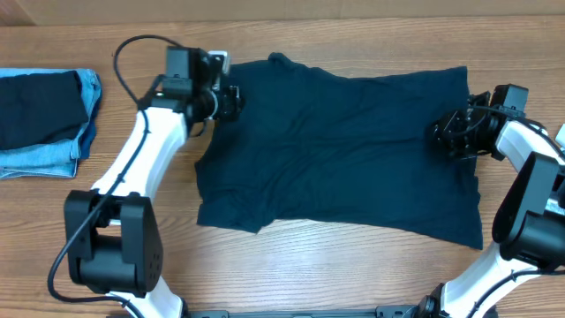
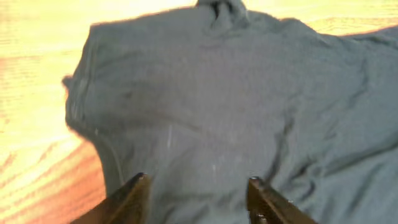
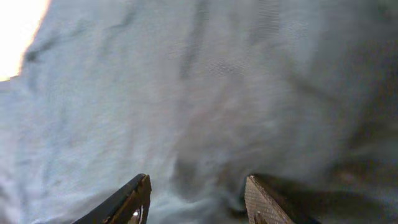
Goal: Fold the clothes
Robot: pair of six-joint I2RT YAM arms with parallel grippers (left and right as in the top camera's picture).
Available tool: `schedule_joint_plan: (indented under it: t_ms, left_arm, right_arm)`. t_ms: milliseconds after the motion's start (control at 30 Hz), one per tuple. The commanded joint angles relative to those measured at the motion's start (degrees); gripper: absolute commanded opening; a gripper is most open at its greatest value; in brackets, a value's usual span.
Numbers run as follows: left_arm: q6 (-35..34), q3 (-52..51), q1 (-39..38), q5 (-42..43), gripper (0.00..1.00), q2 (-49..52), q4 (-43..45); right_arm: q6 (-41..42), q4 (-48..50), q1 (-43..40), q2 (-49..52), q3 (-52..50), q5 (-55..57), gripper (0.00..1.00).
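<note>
Under my wrists lies the plain dark navy cloth shirt (image 1: 344, 150). Both my grippers stand parted above it and hold nothing. My left gripper (image 2: 198, 186) hovers with its two dark fingers (image 2: 134, 199) spread over the shirt's left shoulder. My right gripper (image 3: 198, 186) hangs the same way over the shirt's right edge; cloth shows between the jaws but is not pinched.

I judge the step in hand to be taking hold for a fold. To do it well I should come down on the shirt's very edge, not its middle, so each pinch catches the hem and not a loose wrinkle. Both pinches should be firm before either arm lifts. The cloth looks limp and will likely sag and drag, so I would raise both sides evenly, keep them low over the shirt, and lay the edge down square to the shirt's opposite side.

Farther out, the shirt spreads flat and lightly creased on the light wooden table (image 1: 353, 274), much wider than either gripper. Its collar (image 2: 221, 9) sits on the shirt's far edge, toward the left. Its near edge runs uneven, with a small notch by the left corner. Well beyond the shirt's left edge rests a folded stack of dark navy cloth on light blue denim (image 1: 40, 119).
</note>
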Motion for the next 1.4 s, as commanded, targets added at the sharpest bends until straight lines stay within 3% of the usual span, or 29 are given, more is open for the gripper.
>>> schedule_joint_plan:
  t_ms: [0, 167, 400, 533, 767, 1067, 1200, 1267, 1367]
  left_arm:
    - [-3.0, 0.9, -1.6, -7.8, 0.49, 4.7, 4.2]
    - [-6.0, 0.9, -1.6, -7.5, 0.37, 10.3, 9.4]
    - [-6.8, 0.9, -1.6, -6.7, 0.34, 15.7, 12.3]
    - [-7.2, 0.9, -1.3, -13.9, 0.22, 16.3, 13.0]
    - [-7.2, 0.9, 1.6, -17.0, 0.15, 16.3, 13.4]
    - [-7.2, 0.9, 5.9, -20.1, 0.13, 16.3, 13.4]
    - [-6.3, 1.6, 7.3, -11.7, 0.12, 16.3, 13.6]
    - [-4.7, 2.9, 7.1, -7.5, 0.15, 16.2, 13.5]
    - [-4.4, 5.7, 6.7, -2.8, 0.29, 15.4, 12.7]
  right_arm:
    - [-0.4, 0.0, 0.3, -9.1, 0.8, -6.3, 0.53]
    - [0.1, -2.8, 0.3, -17.3, 0.8, -9.6, 0.53]
    - [0.0, -6.5, 0.3, -26.7, 0.8, -9.8, 0.55]
    - [0.0, -8.2, 0.3, -31.6, 0.8, -9.6, 0.55]
    - [0.0, -10.0, 0.3, -33.6, 0.8, -9.7, 0.56]
    - [-0.3, -12.9, 0.3, -33.7, 0.8, -9.6, 0.55]
    - [-0.5, -13.3, 0.3, -33.7, 0.8, -9.6, 0.54]
    - [-0.5, -13.3, 0.3, -33.7, 0.8, -9.6, 0.54]
    - [-0.5, -13.3, 0.3, -33.7, 0.8, -9.6, 0.54]
